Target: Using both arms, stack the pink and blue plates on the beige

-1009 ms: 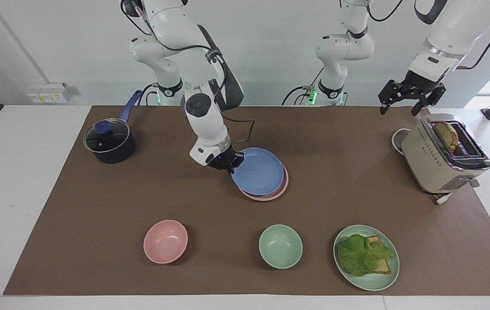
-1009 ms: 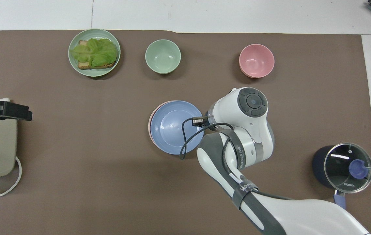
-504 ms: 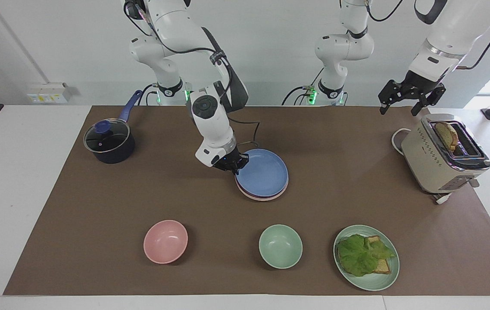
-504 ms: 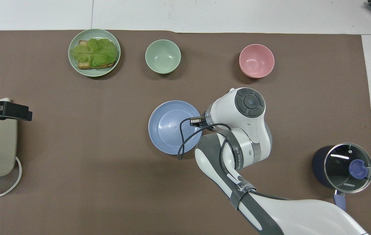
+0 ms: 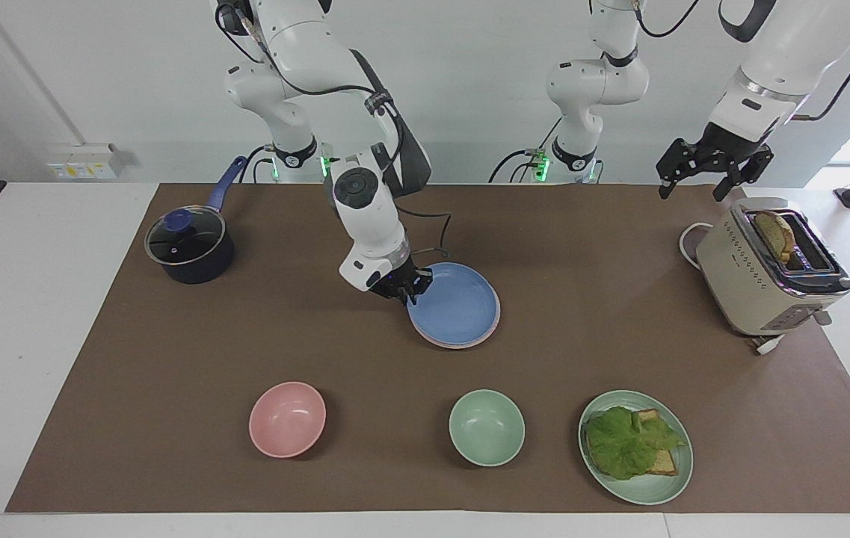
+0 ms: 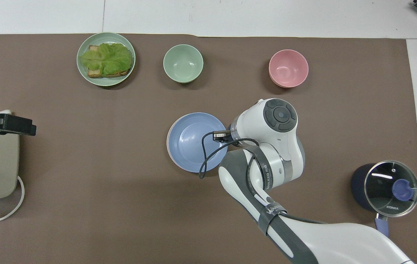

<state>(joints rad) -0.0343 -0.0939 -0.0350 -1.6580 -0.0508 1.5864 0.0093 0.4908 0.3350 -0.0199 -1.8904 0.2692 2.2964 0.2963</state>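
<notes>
Right gripper [image 5: 404, 290] at the round matte blue plate [image 5: 456, 302]'s rim, grip unclear; left gripper [image 5: 703, 181] hangs spread above the cream boxy toaster [image 5: 757, 280].

The blue plate [image 5: 456, 304] lies on the pink plate [image 5: 462, 344] at the table's middle. Farther from the robots stand the pink bowl [image 5: 287, 418], the green bowl [image 5: 486, 427] and a plate of toast with lettuce [image 5: 635, 447]. The saucepan [image 5: 189, 246] sits toward the right arm's end, the toaster [image 5: 767, 269] toward the left arm's end.
</notes>
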